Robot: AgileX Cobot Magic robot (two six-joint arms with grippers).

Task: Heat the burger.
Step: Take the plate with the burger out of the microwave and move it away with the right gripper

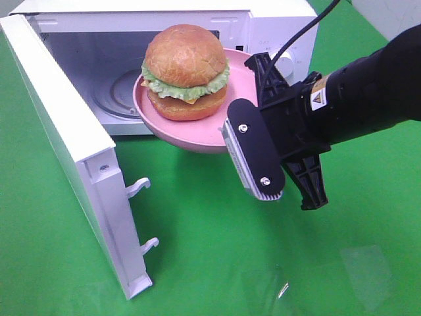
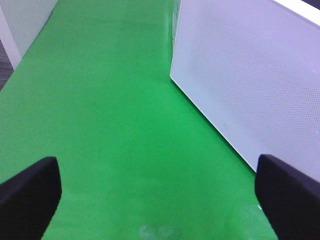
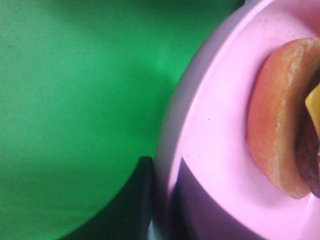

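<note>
Right end effector holds plated burger before open microwave

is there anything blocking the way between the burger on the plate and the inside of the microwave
Nothing visible does. The microwave door is swung wide open, and the right gripper holds the pink plate with the burger in front of the open microwave cavity.
</note>
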